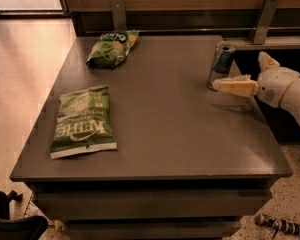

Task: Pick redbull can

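Observation:
The redbull can [221,65], slim, blue and silver with a silver top, stands upright near the far right edge of the dark table [180,134]. My gripper [239,70] reaches in from the right, just right of the can. It is open and empty. Its near finger [236,87] points left and its tip lies by the can's base on the near side. The other finger [266,60] sticks up behind and to the right of the can.
A green chip bag [84,122] lies flat at the table's left front. A second green bag [112,47] lies at the back left. A wooden wall with metal brackets [263,19] runs behind. A dark gap drops off right of the table.

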Action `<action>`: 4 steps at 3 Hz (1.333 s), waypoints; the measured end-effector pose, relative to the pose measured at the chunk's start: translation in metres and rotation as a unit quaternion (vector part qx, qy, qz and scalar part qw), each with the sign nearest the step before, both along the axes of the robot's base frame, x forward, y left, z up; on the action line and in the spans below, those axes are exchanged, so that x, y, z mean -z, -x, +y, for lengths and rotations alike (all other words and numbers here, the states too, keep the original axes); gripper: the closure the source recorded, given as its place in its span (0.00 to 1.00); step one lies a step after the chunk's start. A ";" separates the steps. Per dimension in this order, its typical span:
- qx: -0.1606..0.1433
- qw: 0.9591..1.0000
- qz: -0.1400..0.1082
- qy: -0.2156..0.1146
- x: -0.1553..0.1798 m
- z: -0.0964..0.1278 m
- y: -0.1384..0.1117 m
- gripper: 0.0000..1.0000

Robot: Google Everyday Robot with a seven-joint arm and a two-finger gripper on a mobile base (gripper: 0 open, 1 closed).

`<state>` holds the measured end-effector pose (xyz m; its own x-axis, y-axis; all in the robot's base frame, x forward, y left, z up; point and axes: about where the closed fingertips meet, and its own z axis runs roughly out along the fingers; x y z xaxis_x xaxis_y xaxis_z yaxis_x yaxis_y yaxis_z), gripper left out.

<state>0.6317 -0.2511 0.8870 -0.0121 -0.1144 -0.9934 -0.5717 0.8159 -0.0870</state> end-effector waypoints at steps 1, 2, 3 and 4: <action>-0.009 1.000 0.003 -0.023 0.008 0.008 -0.014 0.00; -0.012 1.000 0.003 -0.024 0.009 0.012 -0.015 0.24; -0.013 1.000 0.002 -0.025 0.008 0.014 -0.016 0.46; -0.015 1.000 0.002 -0.025 0.008 0.017 -0.016 0.69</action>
